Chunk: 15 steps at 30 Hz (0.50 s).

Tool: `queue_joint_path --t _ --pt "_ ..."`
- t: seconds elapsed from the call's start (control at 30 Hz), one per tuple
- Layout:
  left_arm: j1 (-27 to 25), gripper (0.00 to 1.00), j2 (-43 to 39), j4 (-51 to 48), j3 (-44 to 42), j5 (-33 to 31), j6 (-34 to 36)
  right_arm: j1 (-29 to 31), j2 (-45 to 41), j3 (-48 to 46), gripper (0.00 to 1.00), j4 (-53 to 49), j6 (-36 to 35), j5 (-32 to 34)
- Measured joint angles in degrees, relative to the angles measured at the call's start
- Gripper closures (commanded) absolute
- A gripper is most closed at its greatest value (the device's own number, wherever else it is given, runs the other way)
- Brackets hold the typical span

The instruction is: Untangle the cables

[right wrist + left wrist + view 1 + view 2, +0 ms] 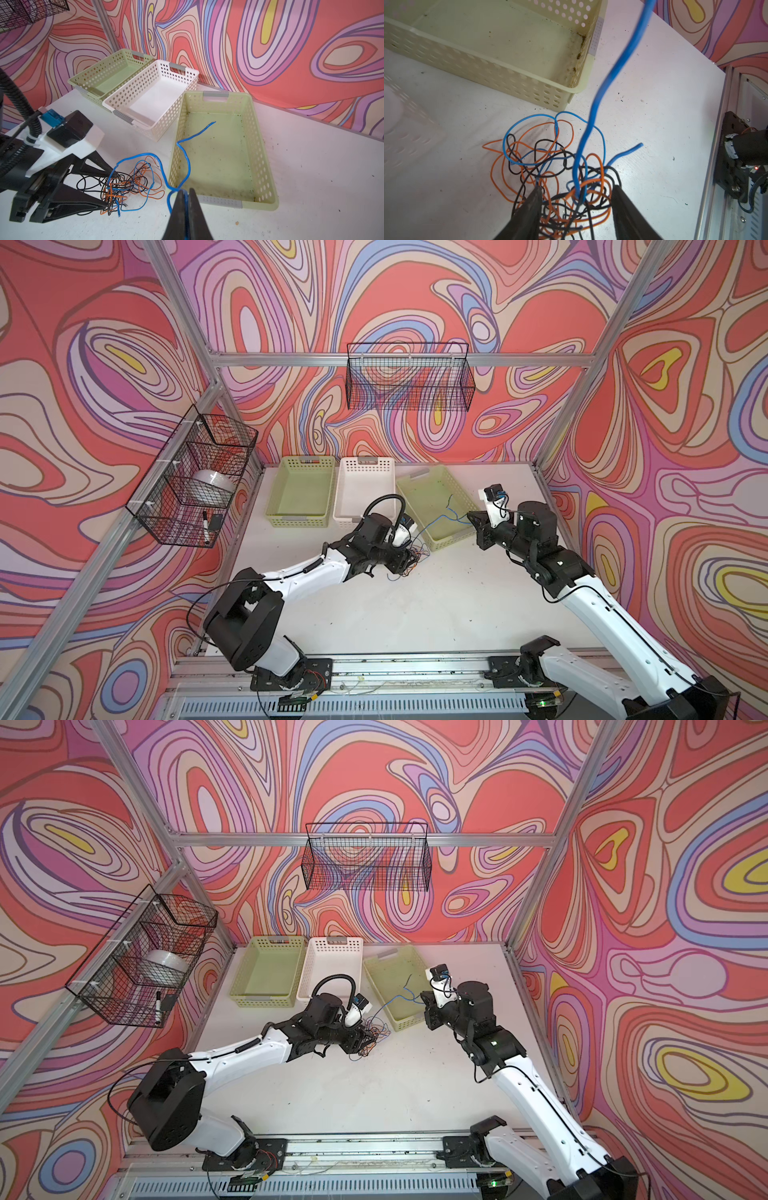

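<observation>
The cables lie on the white table as a tangle of thin orange, blue and black wires, seen in both top views. My left gripper is open and low over the heap, with one finger on each side of it and loops between the jaws. One blue cable rises out of the tangle to my right gripper, which is shut on it. Its free end hangs over the tilted green basket. In both top views the right gripper is raised beside that basket.
A white basket and a second green basket stand side by side at the back of the table. Black wire baskets hang on the back wall and the left wall.
</observation>
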Motion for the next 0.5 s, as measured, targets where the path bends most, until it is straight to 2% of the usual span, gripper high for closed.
queue_joint_path --t 0.3,0.5 --pt "0.0 0.36 -3.3 1.0 -0.9 -4.1 -0.4 0.0 2.3 0.6 1.0 0.5 -0.6 -6.6" --pt "-0.2 0.38 -3.6 2.1 2.4 -8.1 -0.4 0.0 3.1 2.0 1.0 -0.3 -1.7 -9.4"
